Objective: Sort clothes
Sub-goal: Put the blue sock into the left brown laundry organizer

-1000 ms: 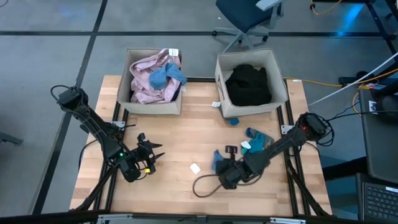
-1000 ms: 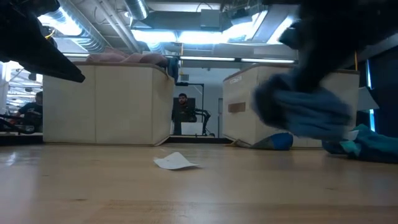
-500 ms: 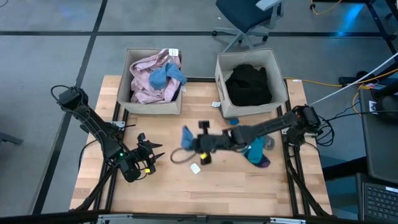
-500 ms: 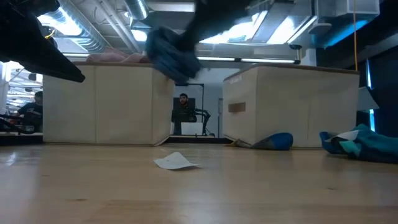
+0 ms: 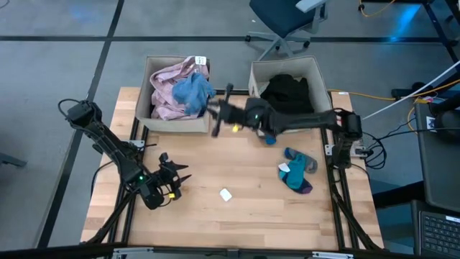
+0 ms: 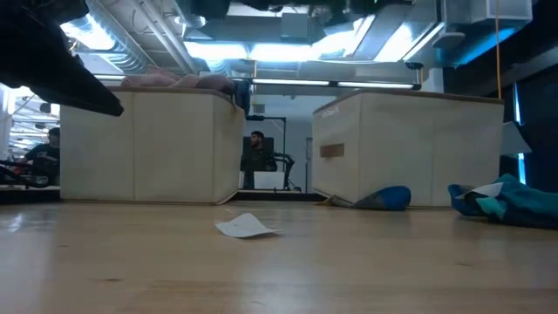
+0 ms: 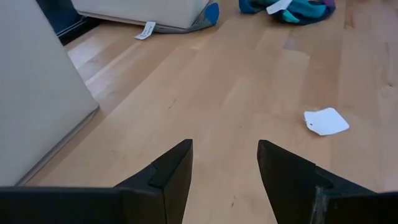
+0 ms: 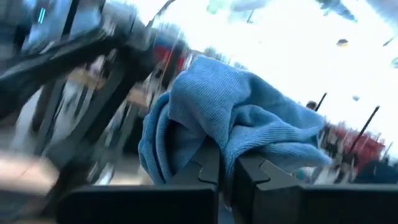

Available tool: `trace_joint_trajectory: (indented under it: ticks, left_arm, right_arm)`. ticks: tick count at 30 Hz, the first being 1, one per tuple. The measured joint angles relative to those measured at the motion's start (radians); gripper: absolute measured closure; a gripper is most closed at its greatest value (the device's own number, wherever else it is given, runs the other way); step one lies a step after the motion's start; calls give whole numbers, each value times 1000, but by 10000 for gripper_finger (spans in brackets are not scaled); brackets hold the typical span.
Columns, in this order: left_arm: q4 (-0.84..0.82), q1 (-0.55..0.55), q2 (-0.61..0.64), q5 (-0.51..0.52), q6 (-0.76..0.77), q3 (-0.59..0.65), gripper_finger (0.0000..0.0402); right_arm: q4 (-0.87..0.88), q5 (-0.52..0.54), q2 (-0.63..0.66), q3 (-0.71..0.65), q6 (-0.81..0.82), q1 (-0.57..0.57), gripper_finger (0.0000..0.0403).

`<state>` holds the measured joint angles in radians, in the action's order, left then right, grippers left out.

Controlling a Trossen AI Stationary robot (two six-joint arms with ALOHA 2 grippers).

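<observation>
My right gripper (image 5: 214, 110) is stretched out over the near right corner of the left beige bin (image 5: 144, 108) and is shut on a blue knit garment (image 5: 192, 91), which also fills the right wrist view (image 8: 230, 118). The bin holds pink clothes (image 5: 167, 97). The right bin (image 5: 327, 101) holds black clothes (image 5: 287, 99). Teal socks (image 5: 296, 173) lie in a heap on the table's right side. A small blue piece (image 5: 270, 139) lies against the right bin's near wall. My left gripper (image 5: 176, 183) is open and empty low over the table's near left (image 7: 224, 162). My right gripper pinches a bunched fold of the blue garment (image 8: 214, 152) between its two fingers; several layers bulge out past the fingertips. The fingers come roughly level from the table's right. The garment is lifted clear of the table and hangs over the left bin's clothes.
A small white paper tag (image 5: 226, 194) lies on the wood near the middle and also shows in the left wrist view (image 7: 326, 121). The wood between the bins and the near edge is bare but for the tag, the teal socks and the small blue piece. A person sits in the room beyond the table (image 6: 255, 157).
My right gripper has swung from the table's near middle up and toward the far left, from low over the wood to above the left bin. The blue garment has gone with it, lifted clear of the table. The teal socks have stayed on the table.
</observation>
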<state>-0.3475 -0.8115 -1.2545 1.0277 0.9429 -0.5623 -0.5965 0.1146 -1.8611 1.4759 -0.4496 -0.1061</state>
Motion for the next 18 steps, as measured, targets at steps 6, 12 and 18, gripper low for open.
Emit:
trace_joint_trajectory:
  ticks: [6, 12, 18]
  left_arm:
    - [1, 25, 0, 0, 22, 0, 229]
    - [8, 43, 0, 1, 25, 0, 229]
    - [16, 49, 0, 2, 22, 0, 229]
  right_arm:
    - [-232, -85, -125, 58, 108, -143, 389]
    - [-65, -98, -293, 316, 213, -218, 389]
    - [187, -85, -419, 576, 268, -222, 361]
